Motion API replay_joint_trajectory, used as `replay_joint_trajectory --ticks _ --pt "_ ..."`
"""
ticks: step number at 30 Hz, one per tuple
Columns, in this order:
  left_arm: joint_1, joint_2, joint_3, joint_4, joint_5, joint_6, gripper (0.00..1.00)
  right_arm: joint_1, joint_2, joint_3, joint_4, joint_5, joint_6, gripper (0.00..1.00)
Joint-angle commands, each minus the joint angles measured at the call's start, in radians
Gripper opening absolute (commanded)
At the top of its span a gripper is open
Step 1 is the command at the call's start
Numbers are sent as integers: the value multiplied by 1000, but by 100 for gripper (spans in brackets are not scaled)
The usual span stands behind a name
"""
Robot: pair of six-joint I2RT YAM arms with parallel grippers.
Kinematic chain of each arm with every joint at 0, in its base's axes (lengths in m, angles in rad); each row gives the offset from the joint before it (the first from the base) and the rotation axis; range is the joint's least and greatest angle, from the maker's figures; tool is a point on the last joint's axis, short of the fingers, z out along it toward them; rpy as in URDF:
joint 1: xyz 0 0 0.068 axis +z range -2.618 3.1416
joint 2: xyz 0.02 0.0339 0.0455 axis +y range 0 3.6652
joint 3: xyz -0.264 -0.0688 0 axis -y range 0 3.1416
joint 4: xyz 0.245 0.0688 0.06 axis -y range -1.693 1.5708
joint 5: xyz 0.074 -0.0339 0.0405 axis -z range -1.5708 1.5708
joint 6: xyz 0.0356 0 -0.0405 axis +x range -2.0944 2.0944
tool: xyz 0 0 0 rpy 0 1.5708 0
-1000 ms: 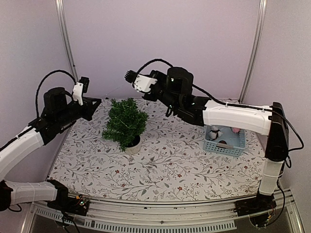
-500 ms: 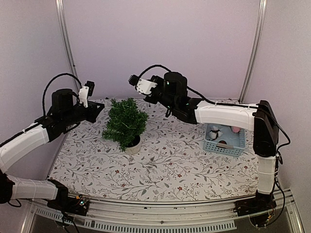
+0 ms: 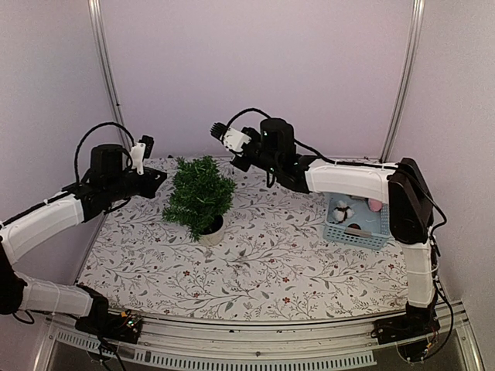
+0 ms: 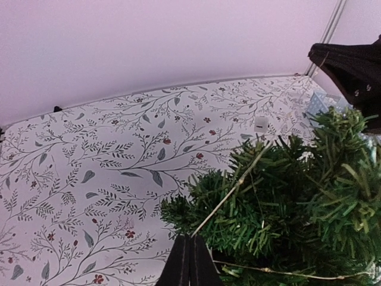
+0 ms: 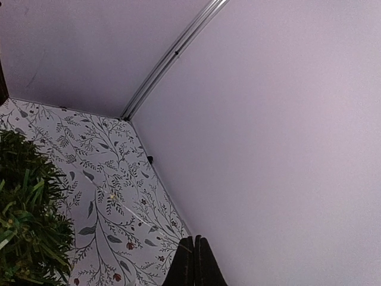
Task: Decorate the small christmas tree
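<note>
The small christmas tree (image 3: 199, 197) stands in a white pot (image 3: 211, 233) left of the table's middle, its green branches filling the lower right of the left wrist view (image 4: 286, 190) and the edge of the right wrist view (image 5: 24, 208). A thin light wire (image 4: 238, 182) with tiny beads lies across its branches. My left gripper (image 3: 158, 176) hovers just left of the tree, shut (image 4: 190, 239) on one end of the wire. My right gripper (image 3: 237, 160) is behind and to the right of the tree top, shut (image 5: 193, 239) on the wire (image 5: 113, 195) running back towards the tree.
A blue basket (image 3: 356, 239) holding a few ornaments sits at the table's right side. Lilac walls close in the back and both sides. The right arm's black wrist (image 4: 351, 65) shows beyond the tree in the left wrist view.
The left gripper has moved right and down, closer to the tree. The right wrist has shifted slightly right and lower behind the tree top, its forearm swinging back.
</note>
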Motion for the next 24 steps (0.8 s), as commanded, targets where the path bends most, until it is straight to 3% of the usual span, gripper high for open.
replay_joint_trajectory --ticks 1,16,24 --pt "18 25 22 -25 -16 -11 0 -40 37 43 -13 -65 111 1" --pt "18 88 34 -33 29 -11 0 -77 89 -6 -65 -219 249 0" --pt "18 113 54 -23 38 -17 0 -107 88 -30 -86 -386 337 0"
